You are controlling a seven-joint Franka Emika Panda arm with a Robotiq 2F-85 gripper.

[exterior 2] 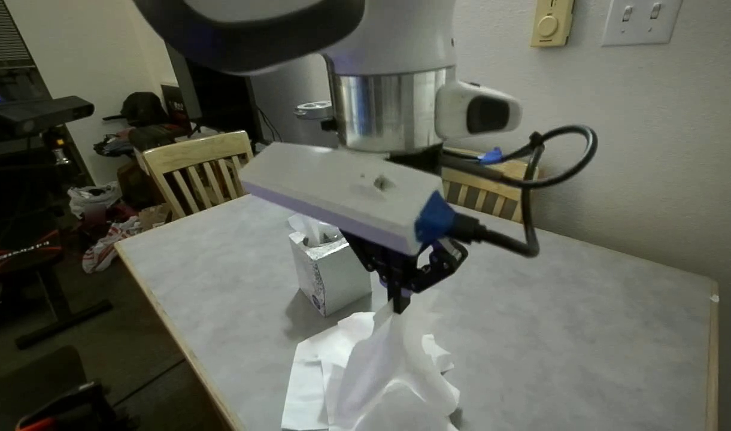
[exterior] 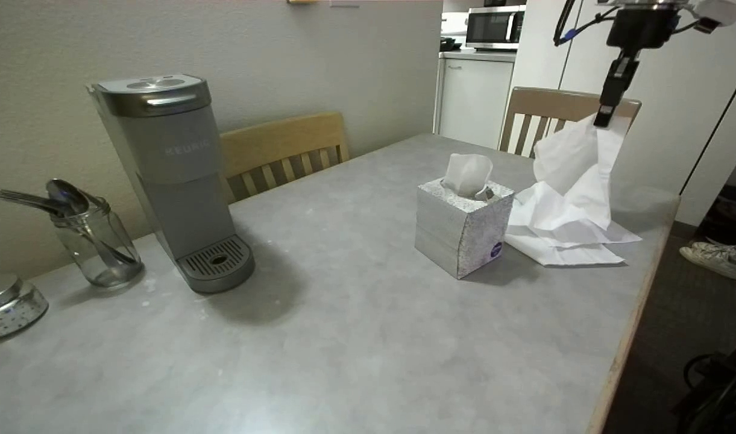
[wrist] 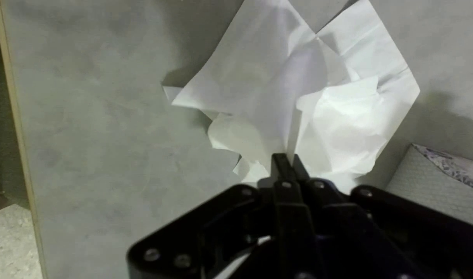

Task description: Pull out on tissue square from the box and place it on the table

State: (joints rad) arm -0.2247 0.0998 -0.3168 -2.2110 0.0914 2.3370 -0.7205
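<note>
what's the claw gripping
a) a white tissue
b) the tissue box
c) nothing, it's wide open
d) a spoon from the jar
a, since the claw is closed on the upper end of a white tissue, which hangs from its tips in both exterior views.

In both exterior views a pale, textured wall (exterior: 380, 72) stands behind a slat-backed wooden chair (exterior: 283, 137); it carries a yellowed fixture (exterior 2: 552, 24) and a double light switch (exterior 2: 642, 21). Beyond, a microwave (exterior: 493, 29) sits above a white cabinet (exterior: 476, 90). White shoes (exterior: 717, 259) rest on the dark floor (exterior: 663, 328). In an exterior view a slatted blind (exterior 2: 3, 39) hangs.
</note>
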